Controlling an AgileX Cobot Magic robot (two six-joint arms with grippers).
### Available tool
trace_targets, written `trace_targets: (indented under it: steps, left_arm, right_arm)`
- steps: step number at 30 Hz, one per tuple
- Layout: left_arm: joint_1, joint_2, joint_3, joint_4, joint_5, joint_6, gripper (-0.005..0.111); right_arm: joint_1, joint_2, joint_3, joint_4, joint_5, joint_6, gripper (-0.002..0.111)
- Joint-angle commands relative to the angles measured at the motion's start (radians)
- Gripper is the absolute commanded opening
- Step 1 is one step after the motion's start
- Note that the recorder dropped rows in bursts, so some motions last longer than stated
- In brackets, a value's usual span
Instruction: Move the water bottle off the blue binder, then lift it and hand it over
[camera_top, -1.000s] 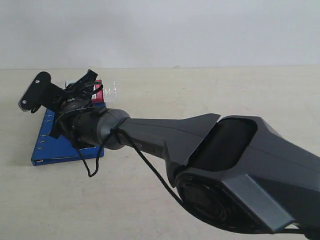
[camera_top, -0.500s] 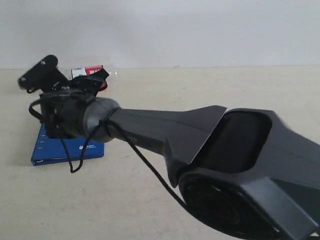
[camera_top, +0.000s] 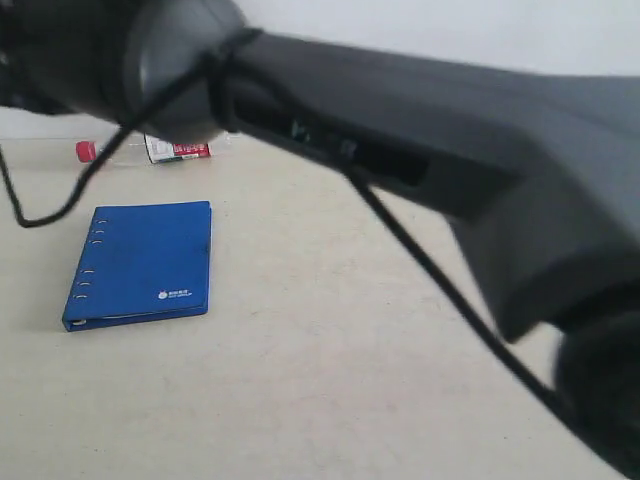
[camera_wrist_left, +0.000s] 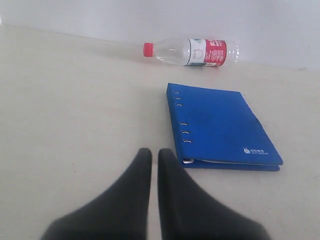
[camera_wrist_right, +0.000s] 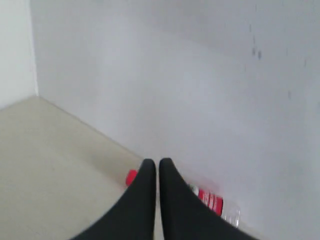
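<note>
Everything is lit softly and evenly, with faint shadows only. The arm (camera_top: 420, 150) is shown blurred, and the right wrist view is rendered hazy.

In the exterior view, the binder (camera_top: 140, 262) lies flat on the bench (camera_top: 350, 340). The water bottle (camera_top: 160, 150) lies on its side at the binder's 12 o'clock, apart from it, against the wall (camera_wrist_left: 100, 15), with its cap toward 9 o'clock.

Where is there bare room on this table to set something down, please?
The widest bare tabletop lies beside the blue binder, opposite its spine; the spine side is bare too. Only a narrow strip separates the binder from the water bottle lying beyond it, so that end is tightest.
</note>
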Motion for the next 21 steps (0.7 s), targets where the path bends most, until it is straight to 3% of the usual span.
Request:
trace_targets:
  steps: [1,5,8,10,16,19,21]
  left_arm:
    - [-0.004,-0.003,0.0,-0.006,0.001,0.0,0.004]
    - [-0.004,-0.003,0.0,-0.006,0.001,0.0,0.004]
    - [-0.004,-0.003,0.0,-0.006,-0.032,0.0,0.004]
    - [-0.004,-0.003,0.0,-0.096,-0.07,-0.011,0.004]
    - [-0.004,-0.003,0.0,-0.523,-0.176,-0.032,0.004]
    - [-0.004,-0.003,0.0,-0.552,-0.147,-0.032,0.004]
    - [-0.004,-0.003,0.0,-0.567,-0.138,-0.032,0.004]
  right_arm:
    - [0.105,-0.191,-0.007,-0.04,0.058,-0.212,0.0]
    - [0.2,-0.384,-0.007,-0.019,0.295,-0.557,0.0]
    - [0.282,-0.545,-0.007,0.088,0.585,-0.842,0.0]
    - [0.333,-0.66,-0.005,0.209,0.585,-0.915,0.0]
    - [0.446,-1.048,-0.002,0.931,0.585,-1.072,0.0]
    - [0.451,-1.169,-0.002,1.164,0.585,-1.104,0.0]
    - [0.451,-1.236,-0.002,1.189,0.585,-1.09,0.0]
